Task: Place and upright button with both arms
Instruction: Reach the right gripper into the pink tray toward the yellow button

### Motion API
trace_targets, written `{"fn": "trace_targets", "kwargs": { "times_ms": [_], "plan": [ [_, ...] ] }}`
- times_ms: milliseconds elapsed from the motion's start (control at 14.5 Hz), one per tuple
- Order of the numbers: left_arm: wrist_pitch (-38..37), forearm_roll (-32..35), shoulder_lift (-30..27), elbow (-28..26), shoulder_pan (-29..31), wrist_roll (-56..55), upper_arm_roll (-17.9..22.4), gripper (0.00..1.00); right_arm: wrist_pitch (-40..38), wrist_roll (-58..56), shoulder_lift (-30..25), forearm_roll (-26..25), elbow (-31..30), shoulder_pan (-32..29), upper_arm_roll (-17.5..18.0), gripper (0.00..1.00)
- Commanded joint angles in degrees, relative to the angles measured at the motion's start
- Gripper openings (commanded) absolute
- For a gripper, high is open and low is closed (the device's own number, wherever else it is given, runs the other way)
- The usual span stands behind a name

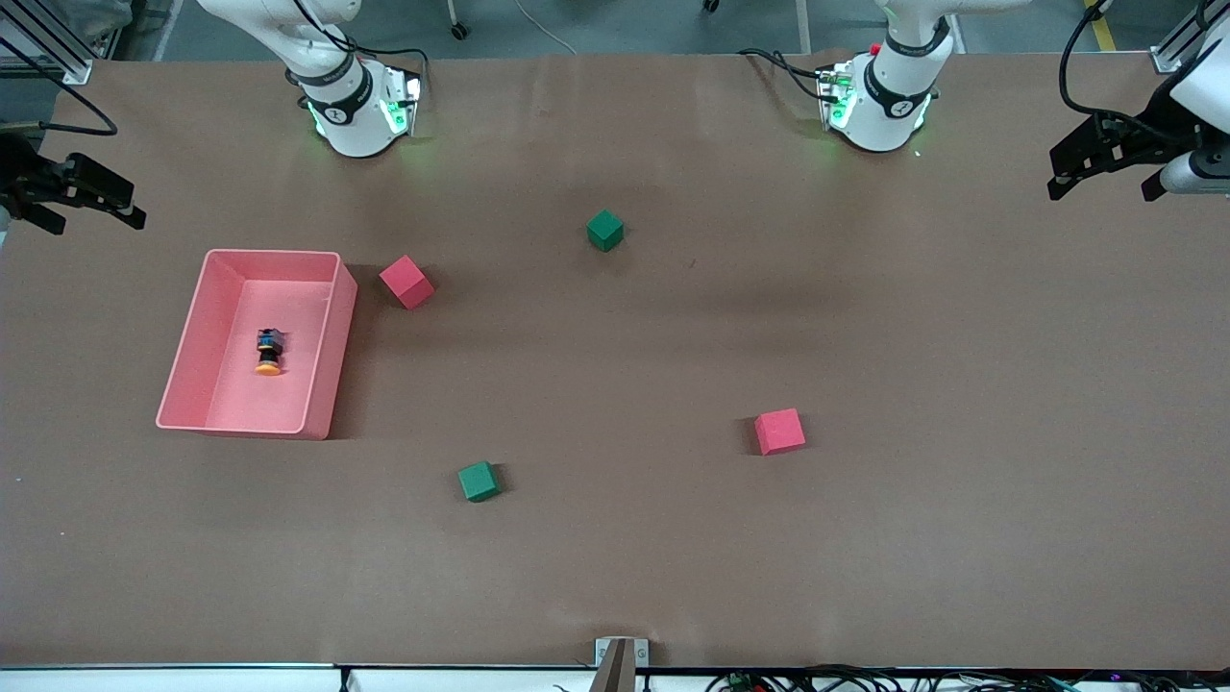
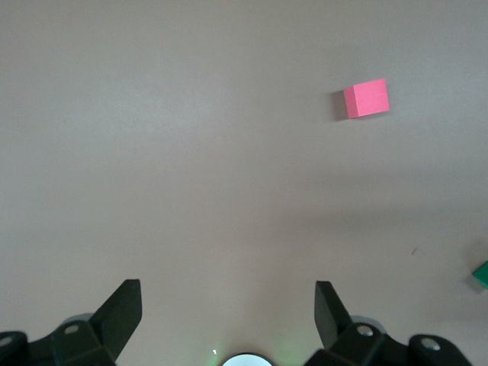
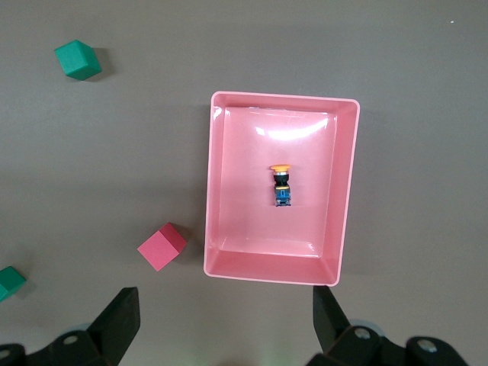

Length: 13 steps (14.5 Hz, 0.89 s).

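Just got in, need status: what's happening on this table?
Nothing is being handled yet. The button lies on its side in the pink tray near the right arm's end of the table, with two red and two green cubes scattered on the table around it. The right end effector hangs open at that end; in its wrist view the tray sits below it. The left end effector waits open above the left arm's end, holding nothing.

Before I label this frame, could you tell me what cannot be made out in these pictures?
- Button in the pink bin: lies on its side; too small in the front and right wrist views to read any detail.
- Right gripper: cut off by the front view's edge.
- Left gripper: its arm is cut off by that view's edge.
- Green cube: cut off by the left wrist view's edge.
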Motion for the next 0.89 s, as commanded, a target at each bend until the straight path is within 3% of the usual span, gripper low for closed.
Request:
{"fn": "trace_targets", "kwargs": {
  "times_ms": [0, 481, 825],
  "plan": [
    [-0.9, -0.6, -0.8, -0.3, 0.3, 0.1, -0.2, 1.00, 0.8, -0.2, -1.5, 0.3, -1.7, -0.9, 0.9, 1.00],
    [-0.9, -0.7, -0.5, -0.2, 0.3, -0.3, -0.2, 1.00, 3.2, -0.4, -0.9, -1.6, -3.2, -0.7, 1.1, 1.00],
    [-1.2, -0.8, -0.5, -0.3, 0.2, -0.4, -0.3, 1.00, 16.0, -0.7, 0.8, -2.3, -15.2, -2.2, 0.8, 1.00]
  ]
}}
